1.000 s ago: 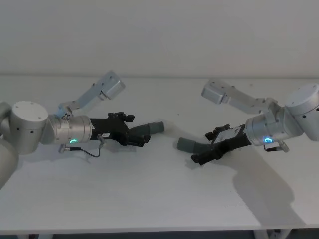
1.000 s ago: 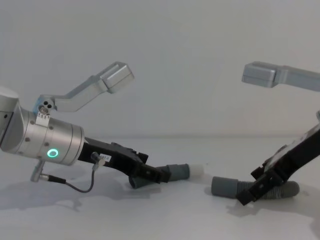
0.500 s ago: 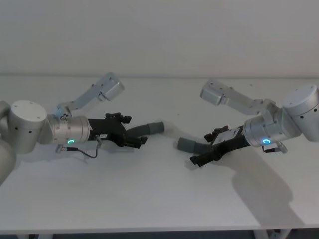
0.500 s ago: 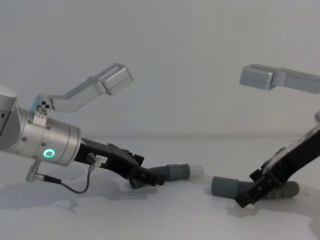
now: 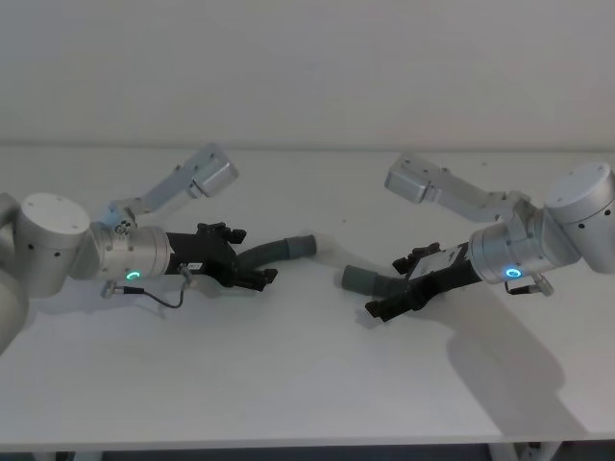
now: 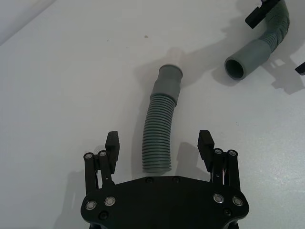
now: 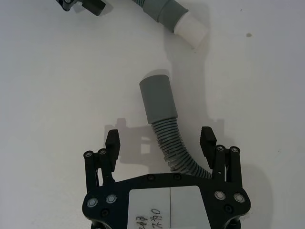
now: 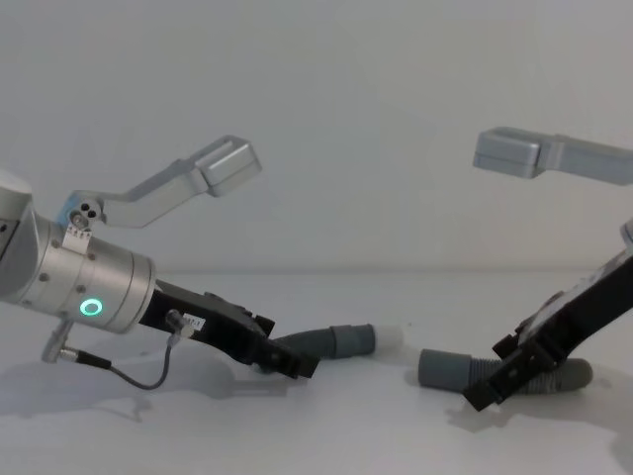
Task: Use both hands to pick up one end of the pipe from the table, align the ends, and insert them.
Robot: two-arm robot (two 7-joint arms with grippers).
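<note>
Two grey corrugated pipe pieces lie on the white table (image 5: 307, 375). The left piece (image 5: 288, 249) ends in a smooth cuff (image 6: 169, 78) with a short white tip (image 7: 189, 29). The right piece (image 5: 365, 279) has a plain grey cuff (image 7: 157, 100), and the two cuffs face each other across a small gap. My left gripper (image 6: 159, 148) is open, low over the table, with its fingers on either side of that piece's corrugated back end. My right gripper (image 7: 160, 142) is also open, straddling the corrugated part just behind the plain cuff. In the chest view the left gripper (image 8: 287, 364) and right gripper (image 8: 490, 381) both sit near the tabletop.
The grey upper links of both arms (image 5: 207, 171) (image 5: 418, 178) hang above the back of the table. A pale wall stands behind. The table's front edge (image 5: 307, 445) runs along the bottom of the head view.
My left gripper has drawn back leftward along its pipe piece and dropped lower, so more of the hose shows ahead of it. The right gripper has barely moved.
</note>
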